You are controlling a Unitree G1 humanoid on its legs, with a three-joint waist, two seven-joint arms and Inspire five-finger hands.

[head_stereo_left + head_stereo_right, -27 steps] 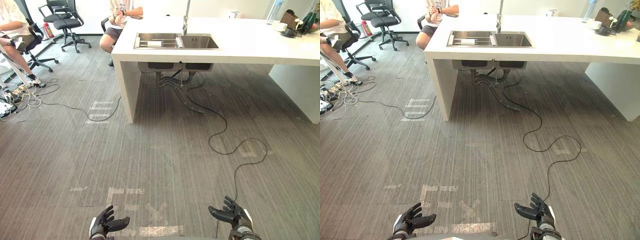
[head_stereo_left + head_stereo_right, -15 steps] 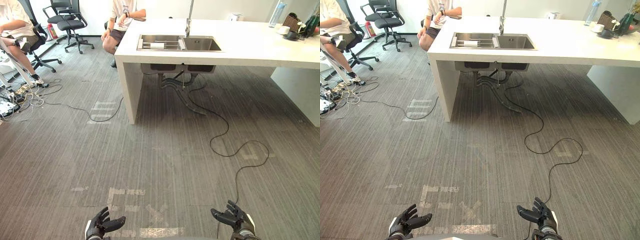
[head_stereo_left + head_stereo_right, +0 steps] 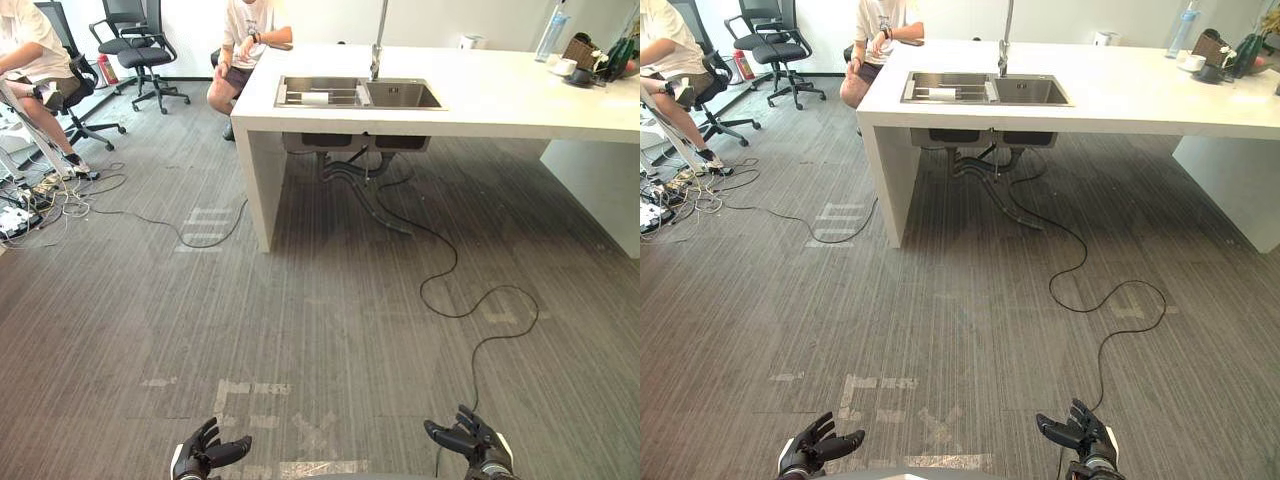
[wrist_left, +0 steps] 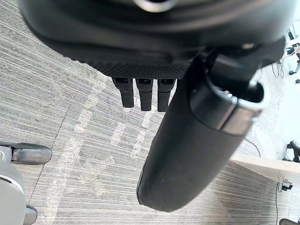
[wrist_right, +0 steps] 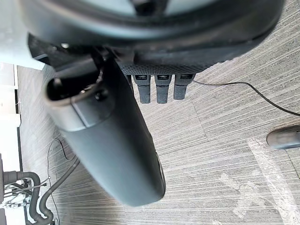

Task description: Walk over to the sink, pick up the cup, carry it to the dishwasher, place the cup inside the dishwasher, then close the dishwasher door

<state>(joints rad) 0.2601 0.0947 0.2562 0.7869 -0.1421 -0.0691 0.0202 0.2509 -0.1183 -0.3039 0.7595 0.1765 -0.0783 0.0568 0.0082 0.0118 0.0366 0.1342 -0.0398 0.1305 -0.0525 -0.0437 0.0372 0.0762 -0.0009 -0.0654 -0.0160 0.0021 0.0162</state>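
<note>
1. Left robot hand (image 3: pixel 200 458): low at the near edge of the head views, above the floor (image 3: pixel 330 330). Fingers are apart and relaxed, thumb out to the side. It holds nothing.
2. Left wrist view: the fingers (image 4: pixel 145 96) point straight out in a row over the carpet, with the thumb beside them and nothing between.
3. Right robot hand (image 3: pixel 478 447): low at the near edge on the right side, also above the floor. Fingers are spread apart and it holds nothing.
4. Right wrist view: the fingers (image 5: pixel 161 89) are straight and the thumb stands clear of them.
5. Bench (image 3: pixel 500 95): white, standing well ahead of both robot hands across open carpet.
6. Sink (image 3: pixel 362 92): a steel double basin set into the left part of the bench, with a tall tap (image 3: pixel 377 45) behind the divider.
7. Cup (image 3: pixel 314 97): shows as a small white item lying in the left basin of the sink. Its detail is too small to tell.
8. Drain pipes (image 3: pixel 350 165) hang below the sink.
9. A bottle (image 3: pixel 553 30) stands at the far right end of the bench.
10. A seated person (image 3: pixel 245 40) is at the bench's far left end, and a second seated person (image 3: pixel 30 50) is at the left edge.
11. Pale tape marks (image 3: pixel 250 388) lie on the floor ahead of the left robot hand.
</note>
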